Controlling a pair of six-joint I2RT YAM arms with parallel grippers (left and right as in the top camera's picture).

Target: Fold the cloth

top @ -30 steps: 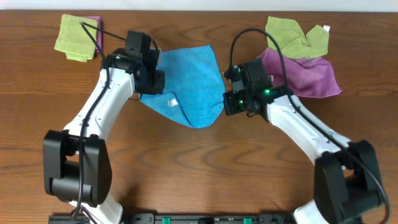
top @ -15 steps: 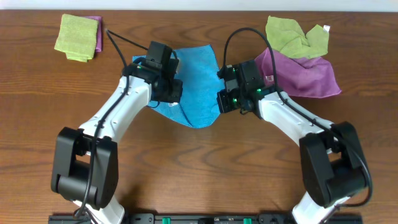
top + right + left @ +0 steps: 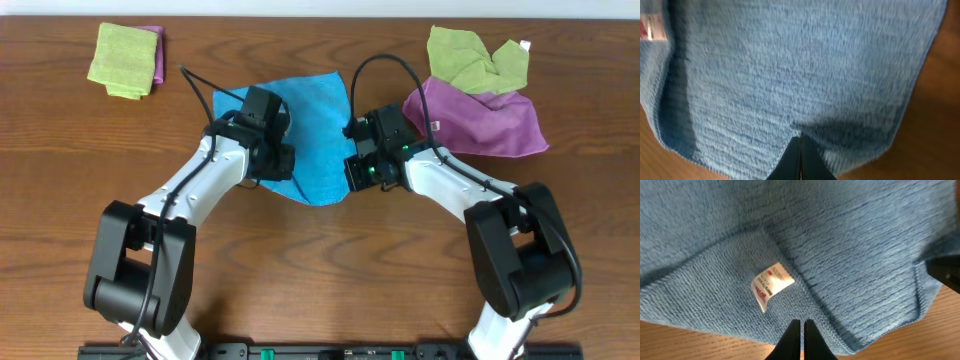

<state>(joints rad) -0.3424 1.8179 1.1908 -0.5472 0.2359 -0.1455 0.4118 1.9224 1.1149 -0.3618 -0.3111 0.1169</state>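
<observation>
Overhead, the cloth (image 3: 315,125) lies rumpled mid-table (image 3: 320,270) between the two arms, with the left gripper (image 3: 281,167) over its left edge and the right gripper (image 3: 357,172) on its right edge, well apart from the purple cloth (image 3: 495,120) at the far right. Seen from the left wrist, the left gripper (image 3: 801,325) has its jaws pressed together, empty, just above the hem of the cloth (image 3: 850,245), a doubled-over layer with the white tag (image 3: 771,284) just beside the tips. From the right wrist, the right gripper (image 3: 800,142) is likewise closed and empty, at the surface of the cloth (image 3: 800,65), which puckers at the tips near its edge.
</observation>
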